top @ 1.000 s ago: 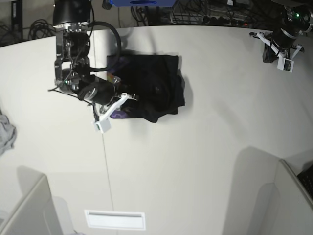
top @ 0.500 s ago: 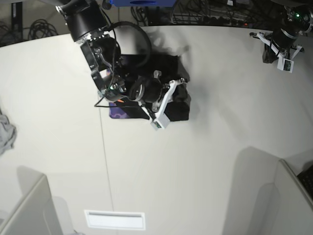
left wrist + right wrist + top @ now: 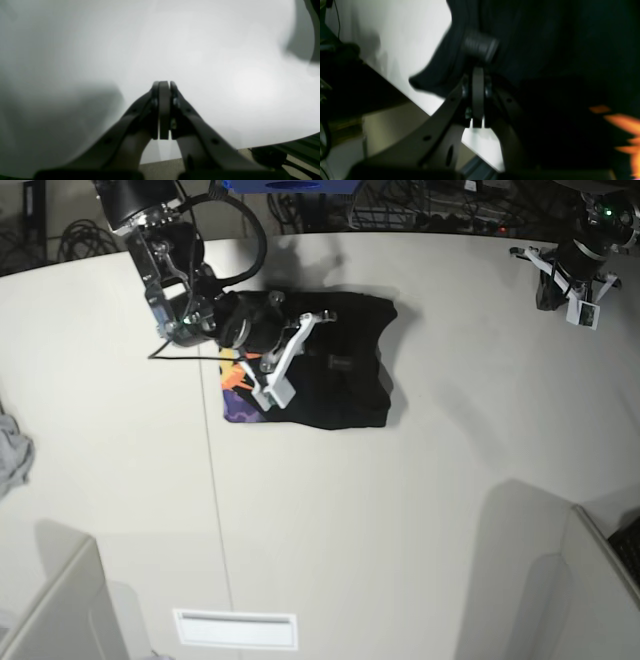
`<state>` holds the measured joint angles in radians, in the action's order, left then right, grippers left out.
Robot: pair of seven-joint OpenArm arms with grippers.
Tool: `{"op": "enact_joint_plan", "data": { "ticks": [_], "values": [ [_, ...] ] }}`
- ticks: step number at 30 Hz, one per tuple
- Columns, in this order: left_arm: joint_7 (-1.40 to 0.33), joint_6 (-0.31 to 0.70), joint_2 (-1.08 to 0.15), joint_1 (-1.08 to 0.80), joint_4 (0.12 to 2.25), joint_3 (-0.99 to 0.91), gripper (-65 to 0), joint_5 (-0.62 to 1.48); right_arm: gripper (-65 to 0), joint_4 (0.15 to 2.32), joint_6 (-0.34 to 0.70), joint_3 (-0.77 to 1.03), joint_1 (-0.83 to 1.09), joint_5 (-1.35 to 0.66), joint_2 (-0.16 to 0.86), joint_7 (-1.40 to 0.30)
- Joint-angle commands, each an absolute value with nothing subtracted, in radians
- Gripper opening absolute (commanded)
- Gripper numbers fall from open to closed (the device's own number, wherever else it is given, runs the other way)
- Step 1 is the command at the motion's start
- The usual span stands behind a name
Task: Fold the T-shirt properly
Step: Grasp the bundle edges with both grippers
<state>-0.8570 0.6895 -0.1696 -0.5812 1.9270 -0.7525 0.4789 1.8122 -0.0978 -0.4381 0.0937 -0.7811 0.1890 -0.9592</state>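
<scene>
The T-shirt (image 3: 335,370) lies bunched into a rough black block on the far half of the white table (image 3: 400,510), plain black side mostly up, with a strip of its purple print and orange flame shapes showing along the edge nearest my right arm. From my right wrist camera the black cloth (image 3: 557,50) fills most of the frame, and orange bits of the print glow in the lower corner.

My right pincer (image 3: 325,316) hangs over the shirt near its printed edge; its fingers are pressed flat together, clenched with no cloth showing between the tips in the wrist view (image 3: 478,75). A small flat dark patch on the shirt sits just ahead of those tips, blurred, and I cannot say what it is.

My left pincer (image 3: 163,86) is also clamped shut on nothing, with only bare white tabletop in front of it. In the base view that arm sits at the far corner of the table (image 3: 580,270), well apart from the shirt.

A small grey cloth (image 3: 12,455) lies at the opposite edge, and a white label (image 3: 236,629) rests near the front
</scene>
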Motion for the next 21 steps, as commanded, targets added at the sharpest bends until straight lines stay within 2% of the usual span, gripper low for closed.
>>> {"op": "enact_joint_plan", "data": {
  "ticks": [1, 7, 11, 15, 19, 21],
  "values": [
    [-0.843, 0.698, -0.179, -0.585, 1.943, -0.757, -65.0, 0.492, -65.0, 1.808, -0.094, -0.467, 0.068, -0.8, 0.179, -0.943],
    [-0.843, 0.698, -0.177, -0.584, 1.945, -0.757, -65.0, 0.492, -65.0, 1.667, -0.097, -0.651, 0.021, -0.8, 0.17, -0.874],
    [-0.845, 0.698, -0.177, -0.584, 1.946, -0.748, -65.0, 0.53, -65.0, 1.639, -0.097, -0.665, 0.015, -0.8, 0.171, -0.874],
    [-0.858, 0.698, -0.188, -0.585, 1.948, -0.691, -65.0, 0.773, -65.0, 1.768, -0.114, -0.661, 0.035, -0.806, 0.225, -0.881],
    [-1.007, 0.698, -0.2, -0.504, 1.943, -0.68, -65.0, 0.966, -65.0, 1.962, -0.216, -0.552, 0.12, -0.806, 0.285, -0.883],
    [-1.072, 0.698, -0.188, -0.447, 1.945, -0.673, -46.6, 0.998, -65.0, 2.022, -0.229, -0.483, 0.162, -0.806, 0.317, -0.883]
  ]
}}
